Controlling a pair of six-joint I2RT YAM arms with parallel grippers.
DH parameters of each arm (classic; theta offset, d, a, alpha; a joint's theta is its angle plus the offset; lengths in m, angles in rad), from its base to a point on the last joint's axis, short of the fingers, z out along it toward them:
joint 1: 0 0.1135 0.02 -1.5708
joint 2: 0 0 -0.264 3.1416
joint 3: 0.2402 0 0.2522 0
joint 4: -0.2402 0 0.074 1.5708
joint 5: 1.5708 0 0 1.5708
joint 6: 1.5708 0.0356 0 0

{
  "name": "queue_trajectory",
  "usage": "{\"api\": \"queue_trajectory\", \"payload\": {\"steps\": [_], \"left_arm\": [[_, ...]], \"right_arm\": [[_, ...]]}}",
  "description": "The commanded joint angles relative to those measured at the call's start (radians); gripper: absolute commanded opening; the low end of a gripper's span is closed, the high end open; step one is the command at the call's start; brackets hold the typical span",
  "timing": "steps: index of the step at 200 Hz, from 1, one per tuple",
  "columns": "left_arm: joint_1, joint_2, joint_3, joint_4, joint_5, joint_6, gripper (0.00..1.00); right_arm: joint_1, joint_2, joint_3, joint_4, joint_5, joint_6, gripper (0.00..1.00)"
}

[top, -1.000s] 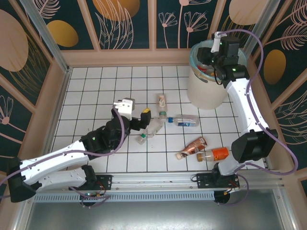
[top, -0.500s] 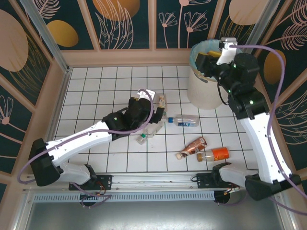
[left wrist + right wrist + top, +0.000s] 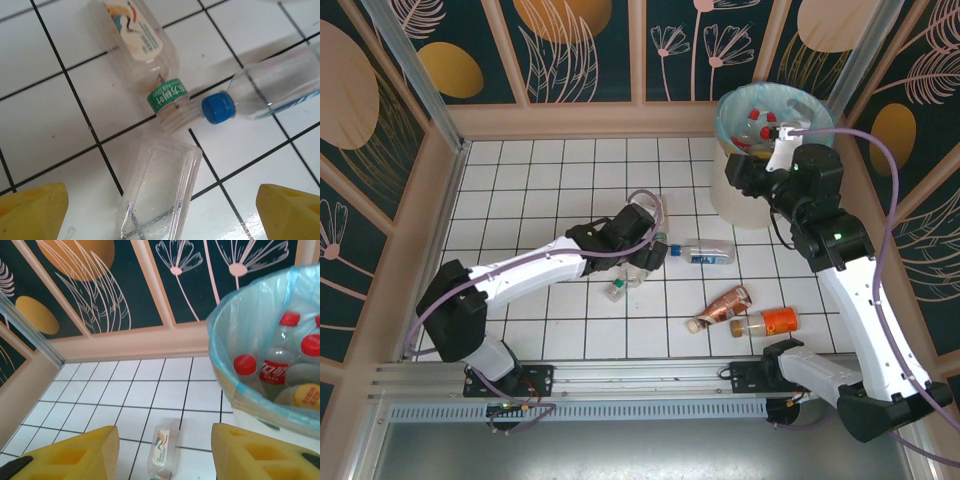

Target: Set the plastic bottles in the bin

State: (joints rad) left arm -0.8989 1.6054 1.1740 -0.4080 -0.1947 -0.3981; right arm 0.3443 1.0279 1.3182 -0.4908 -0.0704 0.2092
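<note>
Several plastic bottles lie on the white tiled floor: a cream-labelled one (image 3: 658, 210), a blue-capped one (image 3: 706, 252), a clear green-capped one (image 3: 626, 280), a brown one (image 3: 721, 307) and an orange one (image 3: 771, 322). My left gripper (image 3: 645, 250) hangs open low over them. In the left wrist view its yellow fingertips (image 3: 33, 212) straddle the clear squarish bottle (image 3: 160, 192), beside the green-banded neck (image 3: 167, 95) and the blue cap (image 3: 218, 107). My right gripper (image 3: 738, 178) is open and holds nothing, just in front of the bin (image 3: 745, 205). The bin's blue-green liner (image 3: 240, 315) holds red-capped bottles (image 3: 274, 367).
Wooden-framed patterned walls (image 3: 580, 50) close in the floor on three sides. The bin stands in the far right corner. A metal rail (image 3: 640, 385) runs along the near edge by the arm bases. The cream-labelled bottle (image 3: 162, 450) lies on the floor far below my right fingers.
My left arm has lowered its gripper over the clustered bottles. My right gripper has drawn back from above the bin to its near side, uncovering the bottles inside.
</note>
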Motion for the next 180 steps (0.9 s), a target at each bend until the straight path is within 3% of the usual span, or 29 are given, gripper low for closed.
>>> {"api": "queue_trajectory", "payload": {"steps": [1,52,105,180], "left_arm": [[0.02,0.048,0.002,-0.014,0.031,0.005,0.95],[0.029,0.171,0.066,-0.049,0.018,0.014,0.9],[0.028,0.059,0.012,0.025,0.031,0.055,0.9],[0.028,0.249,0.074,-0.025,0.071,0.083,0.86]], "right_arm": [[0.006,-0.019,-0.014,0.01,-0.032,0.03,0.52],[0.009,0.005,0.001,-0.006,-0.04,0.014,0.53],[0.009,0.001,0.0,-0.132,0.027,0.004,0.53],[0.009,-0.001,-0.033,-0.098,0.003,0.0,0.53]]}}
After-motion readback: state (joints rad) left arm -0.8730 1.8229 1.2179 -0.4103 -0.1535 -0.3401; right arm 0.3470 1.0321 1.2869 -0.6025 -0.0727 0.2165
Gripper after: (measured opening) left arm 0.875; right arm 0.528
